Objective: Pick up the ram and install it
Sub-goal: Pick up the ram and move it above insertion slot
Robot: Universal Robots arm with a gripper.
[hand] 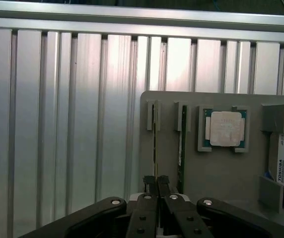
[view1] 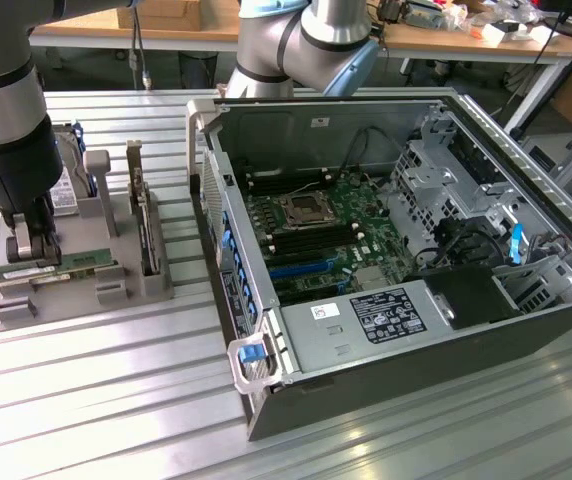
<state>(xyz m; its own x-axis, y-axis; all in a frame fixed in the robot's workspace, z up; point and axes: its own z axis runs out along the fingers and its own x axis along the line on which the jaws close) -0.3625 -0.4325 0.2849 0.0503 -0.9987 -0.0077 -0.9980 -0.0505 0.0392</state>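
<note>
Gripper [view1: 36,252] clamps the ram [view1: 76,266] — at grey holder [view1: 66,302] (jaws pinched)

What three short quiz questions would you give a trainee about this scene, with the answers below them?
1. True or false: the gripper is shut on the ram.
2. What lies in the square pocket of the grey holder?
A) a processor chip
B) a fan
C) a screwdriver
3. Fill in the missing word: the open computer case lies on the exterior view's ____ of the grey holder.

Key: 1 true; 2 A; 3 right.
</note>
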